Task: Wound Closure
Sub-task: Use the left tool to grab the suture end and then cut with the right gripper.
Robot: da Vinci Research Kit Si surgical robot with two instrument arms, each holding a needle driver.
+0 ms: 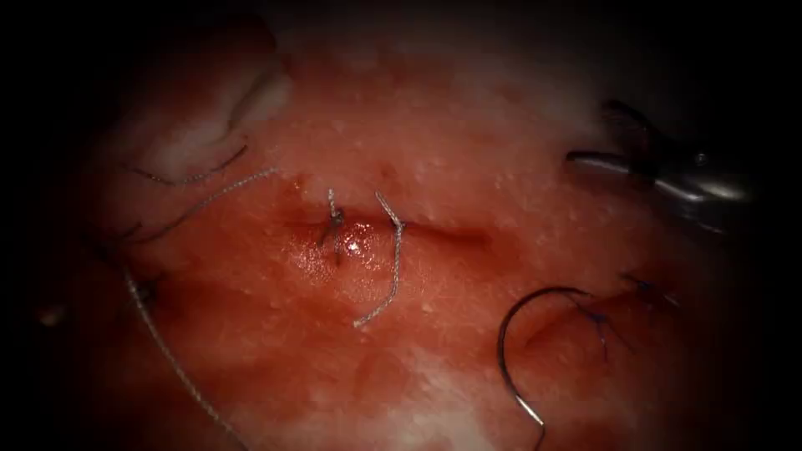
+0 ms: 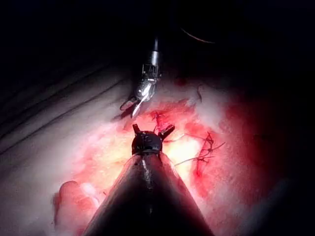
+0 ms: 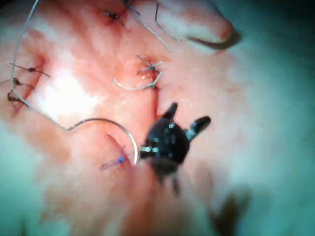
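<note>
**A:** Start at the fingers. What are they holding?

**B:** Nothing. The right arm's dark wristed tool (image 3: pixel 188 114) has its fingers spread wide and empty, hanging over the pale pink pork-belly tissue (image 1: pixel 434 100) beyond the right end of the cut. The left arm's dark wristed tool (image 2: pixel 152 129) is spread too, with nothing between its fingers.

**A:** And the needle?

**B:** The thin curved steel needle (image 1: pixel 501 342) is free of both tools. It lies on the tissue toward the right end of the dark horizontal cut (image 1: pixel 451 234), on the viewer's side, just beside a small dark knotted stitch (image 1: pixel 597 321). It seems to rest on the surface, but I can't tell whether one end is buried.

**A:** Further out?

**B:** There's a knotted stitch (image 1: pixel 334 224) across the middle of the cut, with a short grey cut end of thread (image 1: pixel 393 259) beside it and glistening red fluid (image 1: pixel 355 244) between them. The long grey braided thread (image 1: pixel 171 355) trails over the left of the tissue.

**A:** How should it be handled?

**B:** My judgement is that any pick-up should take the needle behind the middle of its curve, square across the fingers and clear of the point. The thread should stay slack and away from that nearby knot.
</note>
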